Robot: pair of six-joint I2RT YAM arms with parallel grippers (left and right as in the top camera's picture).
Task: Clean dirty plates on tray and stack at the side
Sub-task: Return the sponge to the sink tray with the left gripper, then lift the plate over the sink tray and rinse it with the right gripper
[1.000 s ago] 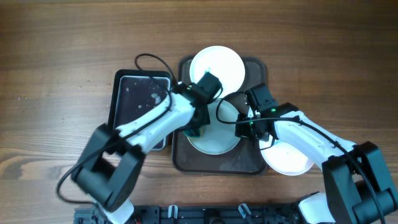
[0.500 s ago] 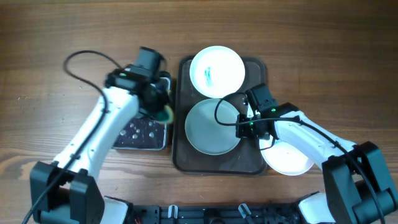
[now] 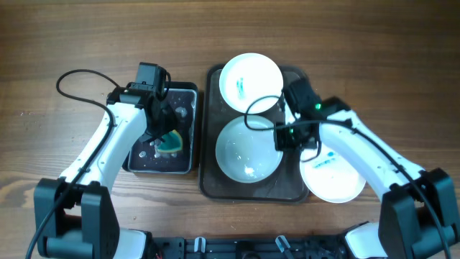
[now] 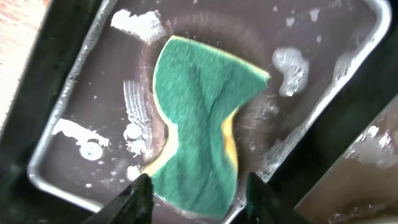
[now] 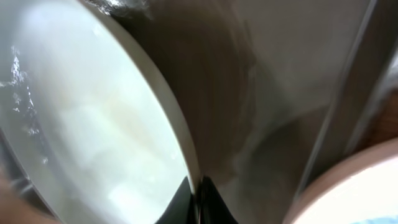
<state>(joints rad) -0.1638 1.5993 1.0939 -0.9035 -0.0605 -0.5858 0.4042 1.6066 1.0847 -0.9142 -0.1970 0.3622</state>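
A wet white plate (image 3: 248,153) is being lifted off the dark brown tray (image 3: 292,188); my right gripper (image 3: 282,137) is shut on its right rim, seen edge-on in the right wrist view (image 5: 194,186). A second white plate (image 3: 250,81) with a green smear sits at the tray's back. A third plate (image 3: 332,176) with a blue mark lies on the table right of the tray. My left gripper (image 3: 159,128) is open over the green-and-yellow sponge (image 4: 200,112), which lies in the soapy black basin (image 3: 186,97).
The wooden table extends on all sides. The basin stands directly left of the tray. Cables loop over the tray's middle (image 3: 259,111) and left of the left arm (image 3: 72,75).
My left arm swung from the tray plate to the basin and let the sponge down in it. My right gripper has lifted the plate slightly and shifted back.
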